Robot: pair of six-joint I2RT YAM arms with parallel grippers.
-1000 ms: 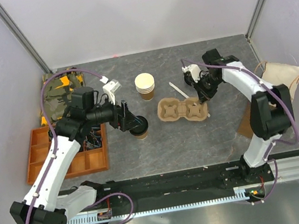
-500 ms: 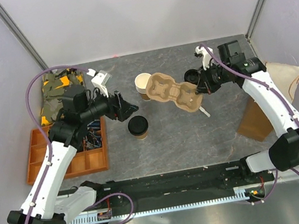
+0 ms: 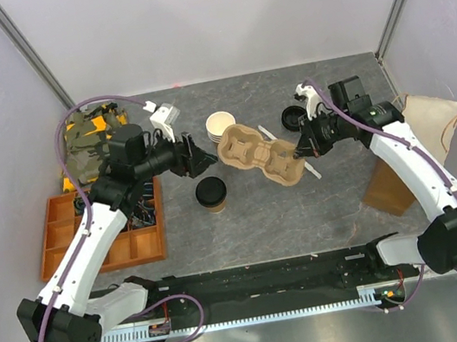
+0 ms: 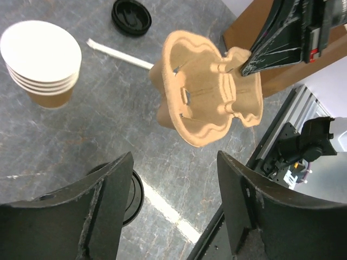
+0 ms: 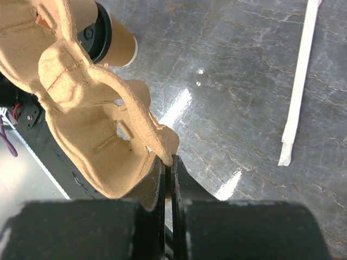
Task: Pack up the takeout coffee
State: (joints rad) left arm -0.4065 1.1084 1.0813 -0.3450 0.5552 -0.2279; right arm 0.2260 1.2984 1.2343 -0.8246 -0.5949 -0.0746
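The takeout coffee [image 3: 211, 194], a brown paper cup with a black lid, stands alone on the grey table; it shows partly behind my left finger [image 4: 129, 190] and at the top of the right wrist view [image 5: 111, 39]. My right gripper [image 3: 302, 152] [image 5: 171, 161] is shut on the edge of a pulp cup carrier [image 3: 259, 153] [image 4: 209, 95] [image 5: 81, 103], which hangs tilted in the air above the table. My left gripper [image 3: 199, 160] [image 4: 174, 162] is open and empty, above and behind the coffee, its jaws facing the carrier.
A stack of cream-rimmed cups [image 3: 221, 126] [image 4: 40, 59] stands behind the carrier. A loose black lid [image 3: 293, 116] [image 4: 130, 16] and a wrapped straw [image 4: 119, 54] [image 5: 298, 81] lie nearby. An orange compartment tray [image 3: 58, 243] sits left, a brown paper bag [image 3: 392, 186] right.
My left gripper moved back from above the coffee, rose and swung toward the carrier, its jaws narrowing a little. My right gripper lifted the carrier off the table and holds it tilted.
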